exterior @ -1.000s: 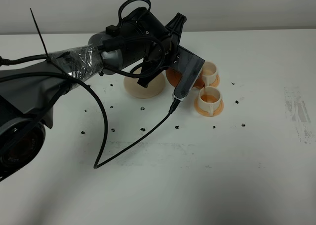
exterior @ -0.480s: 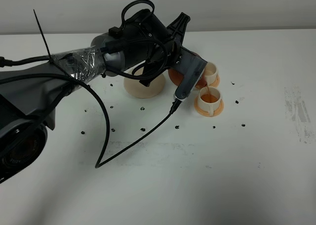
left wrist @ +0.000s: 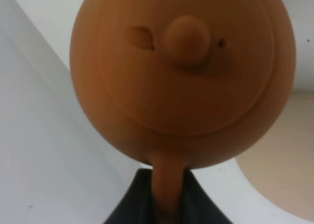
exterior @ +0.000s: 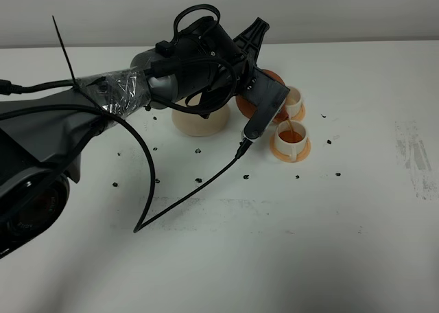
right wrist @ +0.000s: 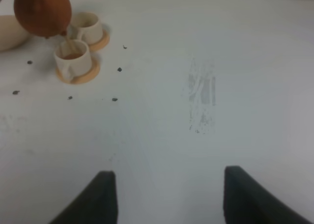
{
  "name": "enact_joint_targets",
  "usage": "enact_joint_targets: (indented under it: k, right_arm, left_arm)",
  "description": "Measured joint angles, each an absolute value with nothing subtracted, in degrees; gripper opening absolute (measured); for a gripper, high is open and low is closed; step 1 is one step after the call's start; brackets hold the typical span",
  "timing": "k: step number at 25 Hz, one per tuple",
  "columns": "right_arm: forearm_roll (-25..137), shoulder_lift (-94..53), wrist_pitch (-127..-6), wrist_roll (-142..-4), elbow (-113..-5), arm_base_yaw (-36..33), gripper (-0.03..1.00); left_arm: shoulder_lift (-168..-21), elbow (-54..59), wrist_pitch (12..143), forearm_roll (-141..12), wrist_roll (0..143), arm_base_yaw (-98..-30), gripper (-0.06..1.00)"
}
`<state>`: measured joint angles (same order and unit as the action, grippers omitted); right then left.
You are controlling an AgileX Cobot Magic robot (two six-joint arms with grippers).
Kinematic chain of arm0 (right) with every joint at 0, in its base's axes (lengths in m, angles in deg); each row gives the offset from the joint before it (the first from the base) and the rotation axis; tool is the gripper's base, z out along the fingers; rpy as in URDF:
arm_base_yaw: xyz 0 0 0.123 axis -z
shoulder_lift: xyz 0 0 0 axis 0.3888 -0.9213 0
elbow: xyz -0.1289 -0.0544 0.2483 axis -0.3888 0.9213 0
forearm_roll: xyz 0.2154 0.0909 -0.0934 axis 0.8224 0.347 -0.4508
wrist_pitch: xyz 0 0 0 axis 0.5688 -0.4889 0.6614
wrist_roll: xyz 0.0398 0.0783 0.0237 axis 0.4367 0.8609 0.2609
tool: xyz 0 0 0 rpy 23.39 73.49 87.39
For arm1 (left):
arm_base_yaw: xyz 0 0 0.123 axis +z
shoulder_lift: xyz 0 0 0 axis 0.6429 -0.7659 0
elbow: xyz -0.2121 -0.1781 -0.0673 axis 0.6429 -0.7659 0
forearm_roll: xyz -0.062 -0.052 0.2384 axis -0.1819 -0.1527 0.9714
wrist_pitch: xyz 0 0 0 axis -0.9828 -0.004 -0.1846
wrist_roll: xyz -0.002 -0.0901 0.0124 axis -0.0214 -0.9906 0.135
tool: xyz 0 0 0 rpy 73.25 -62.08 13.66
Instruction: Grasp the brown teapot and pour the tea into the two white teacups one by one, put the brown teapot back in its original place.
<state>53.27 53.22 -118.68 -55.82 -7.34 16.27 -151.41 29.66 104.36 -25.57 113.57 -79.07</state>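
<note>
My left gripper is shut on the straight handle of the brown teapot, which fills the left wrist view, lid and knob facing the camera. From above, the teapot hangs tilted beside the two white teacups, largely hidden by the arm. A thin stream of tea falls from it into the nearer teacup, which holds orange tea. The farther teacup stands just behind on its orange coaster. The cream saucer lies bare to the left. My right gripper is open, far from the cups.
A black cable loops from the left arm across the table in front of the saucer. Small dark specks dot the white table around the cups. A grey scuffed patch marks the table to the right.
The left arm has shifted slightly to the right with the teapot, and the pouring stream has kept falling into the nearer teacup. The right gripper's earlier state is not shown.
</note>
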Motion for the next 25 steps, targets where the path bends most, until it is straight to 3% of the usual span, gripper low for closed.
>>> enact_joint_targets:
  k: [25]
  right_arm:
    - [53.27,53.22,-118.68,-55.82,-7.34,16.27,0.49]
  left_arm:
    - [-151.41,29.66,104.22,-23.93,116.49,-79.46,0.12]
